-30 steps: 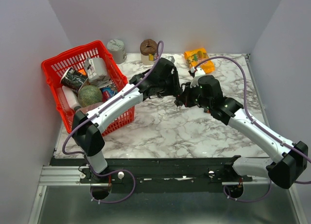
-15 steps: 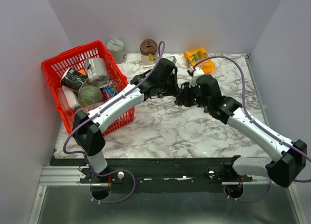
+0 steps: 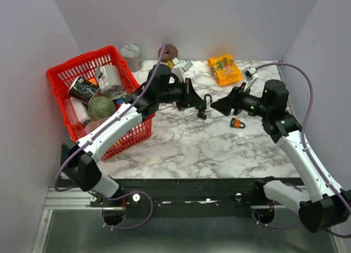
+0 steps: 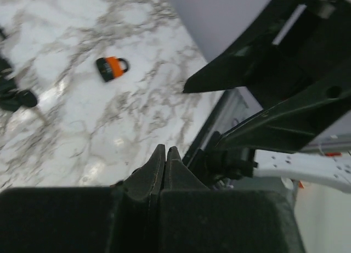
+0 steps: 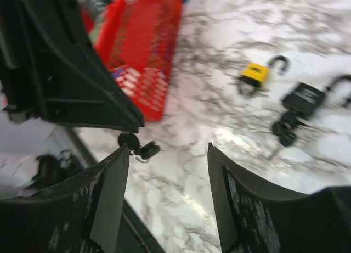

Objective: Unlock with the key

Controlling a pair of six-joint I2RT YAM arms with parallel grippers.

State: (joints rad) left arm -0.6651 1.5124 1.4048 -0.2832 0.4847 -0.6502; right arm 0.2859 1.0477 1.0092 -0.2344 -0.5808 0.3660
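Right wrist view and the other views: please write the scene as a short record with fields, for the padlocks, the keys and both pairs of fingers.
left fingers: shut; small black keys hang at their tip
right fingers: open, holding nothing
orange padlock: lies on the marble table, apart from both arms
yellow padlock: on the table
black padlock: beside the yellow one, second key bunch next to it
red basket: left side, filled with items

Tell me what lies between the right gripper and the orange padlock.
Nothing: the top view shows only bare marble table between the right gripper and the orange padlock.
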